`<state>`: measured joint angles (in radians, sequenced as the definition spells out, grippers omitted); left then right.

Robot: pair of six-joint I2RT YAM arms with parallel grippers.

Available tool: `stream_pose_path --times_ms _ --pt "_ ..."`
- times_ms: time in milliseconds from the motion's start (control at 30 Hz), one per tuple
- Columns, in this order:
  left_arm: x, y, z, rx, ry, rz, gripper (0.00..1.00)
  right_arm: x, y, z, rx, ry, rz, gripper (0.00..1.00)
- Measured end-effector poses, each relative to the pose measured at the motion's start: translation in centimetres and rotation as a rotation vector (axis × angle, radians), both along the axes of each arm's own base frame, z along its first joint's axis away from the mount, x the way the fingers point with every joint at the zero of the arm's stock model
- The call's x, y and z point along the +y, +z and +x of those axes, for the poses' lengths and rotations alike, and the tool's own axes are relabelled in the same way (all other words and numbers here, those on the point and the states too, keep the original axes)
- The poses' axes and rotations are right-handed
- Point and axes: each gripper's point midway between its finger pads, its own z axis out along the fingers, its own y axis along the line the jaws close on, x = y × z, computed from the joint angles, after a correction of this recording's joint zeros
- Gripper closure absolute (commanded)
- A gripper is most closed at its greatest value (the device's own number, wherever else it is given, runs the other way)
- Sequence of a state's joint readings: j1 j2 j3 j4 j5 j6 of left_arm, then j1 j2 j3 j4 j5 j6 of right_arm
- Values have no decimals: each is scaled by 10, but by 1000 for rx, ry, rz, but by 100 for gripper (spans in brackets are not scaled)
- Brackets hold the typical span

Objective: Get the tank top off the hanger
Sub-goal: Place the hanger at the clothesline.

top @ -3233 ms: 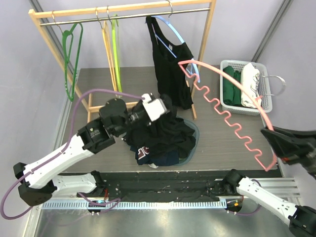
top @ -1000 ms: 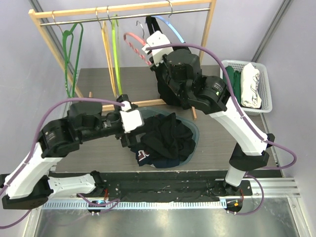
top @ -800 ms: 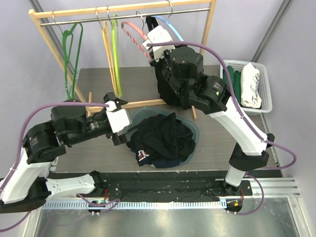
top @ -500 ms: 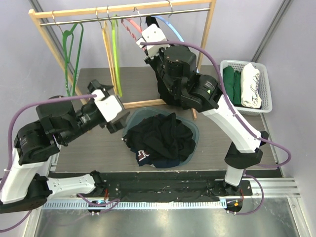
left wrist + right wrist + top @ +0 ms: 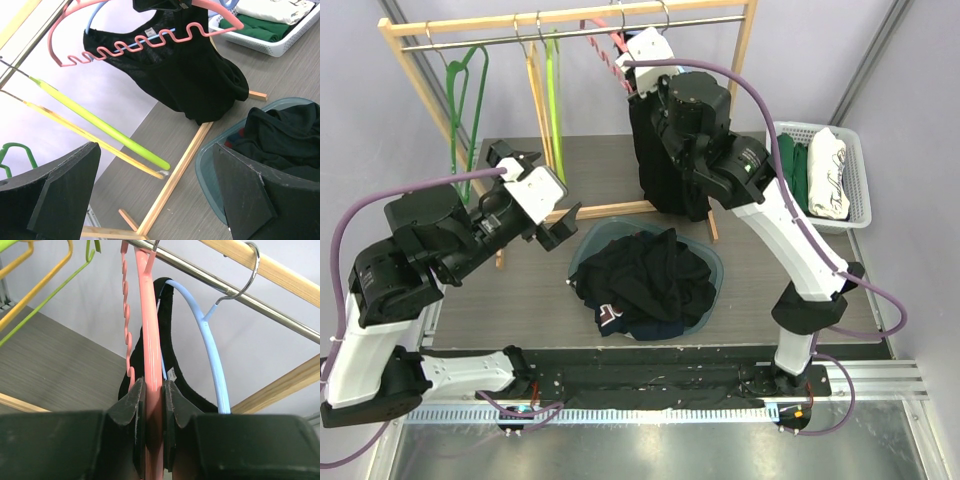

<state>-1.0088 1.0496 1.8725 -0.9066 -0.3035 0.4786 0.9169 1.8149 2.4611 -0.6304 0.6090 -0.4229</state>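
Note:
The black tank top (image 5: 657, 172) hangs from a blue hanger (image 5: 212, 347) on the metal rail (image 5: 200, 277), partly hidden behind my right arm. The left wrist view shows the tank top (image 5: 192, 75) draped below that blue hanger (image 5: 159, 34). My right gripper (image 5: 638, 52) is shut on a bare pink wavy hanger (image 5: 603, 47), held upright just left of the tank top. In the right wrist view the pink hanger (image 5: 150, 325) runs up between the pads of the right gripper (image 5: 152, 390), with its hook at the rail. My left gripper (image 5: 542, 188) hovers open left of the basin, holding nothing.
A teal basin (image 5: 582, 250) heaped with dark clothes sits mid-table. A white basket (image 5: 775, 130) of folded clothes stands at the right. Green (image 5: 465, 110), yellow (image 5: 533, 100) and lime (image 5: 555, 100) hangers hang on the wooden rack (image 5: 570, 18), whose base bar (image 5: 175, 177) crosses the table.
My right arm has swung the pink hanger from the right side up to the rail beside the tank top. My left gripper has pulled back from the basin, up and to the left.

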Motion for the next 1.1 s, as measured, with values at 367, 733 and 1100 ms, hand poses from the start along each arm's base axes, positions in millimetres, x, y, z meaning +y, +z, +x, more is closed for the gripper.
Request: stream_pose_path --times_ms 367,733,1100 --pt "1 3 0 2 -4 -14 0 7 -21 37 47 16 52 99" --pt "0 3 0 18 -12 -32 0 33 -32 40 81 87 100 99" --pt "0 2 2 23 -6 -34 0 82 -36 31 46 140 107 99"
